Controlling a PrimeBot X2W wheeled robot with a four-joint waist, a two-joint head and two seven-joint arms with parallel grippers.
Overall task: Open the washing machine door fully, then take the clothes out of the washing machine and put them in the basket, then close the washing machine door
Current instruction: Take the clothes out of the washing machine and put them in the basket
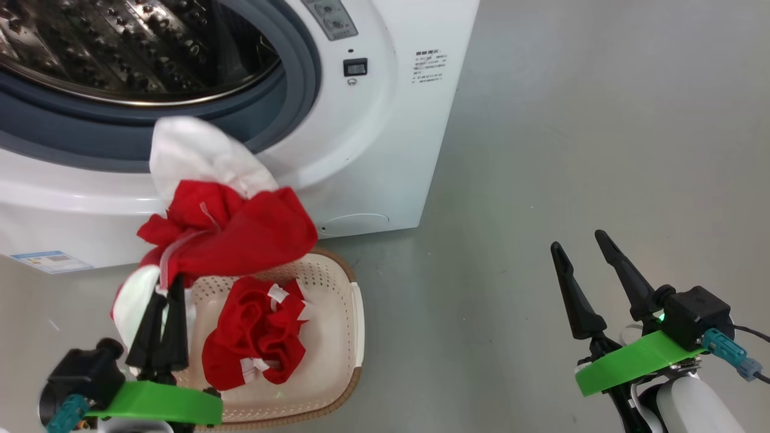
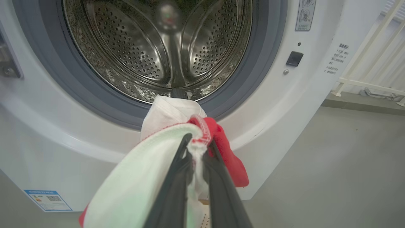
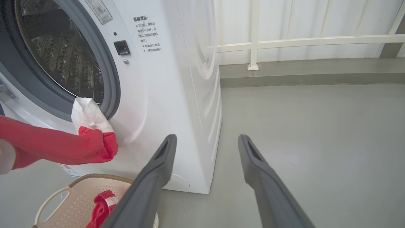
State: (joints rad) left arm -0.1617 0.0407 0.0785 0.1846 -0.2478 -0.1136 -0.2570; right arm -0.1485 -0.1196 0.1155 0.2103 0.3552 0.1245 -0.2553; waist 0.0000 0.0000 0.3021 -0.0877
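The washing machine (image 1: 373, 150) stands with its opening uncovered and its steel drum (image 2: 158, 47) bare; the washing machine door is out of view. My left gripper (image 1: 165, 288) is shut on a bundle of clothes (image 1: 228, 228), red with a white piece on top. The bundle hangs in front of the machine's lower rim, above the far-left side of the basket (image 1: 331, 288). In the left wrist view the fingers (image 2: 177, 177) pinch the red-stitched hem of the clothes (image 2: 171, 114). A red garment (image 1: 258, 337) lies in the basket. My right gripper (image 1: 579, 240) hangs open over the floor, apart from everything.
Grey floor (image 1: 571, 120) stretches to the right of the machine. Behind it a white railing (image 3: 284, 41) runs along a low kerb. The basket (image 3: 79, 196) sits on the floor against the machine's front (image 3: 177, 95). A blue label sticker (image 1: 51, 261) marks the machine's lower left.
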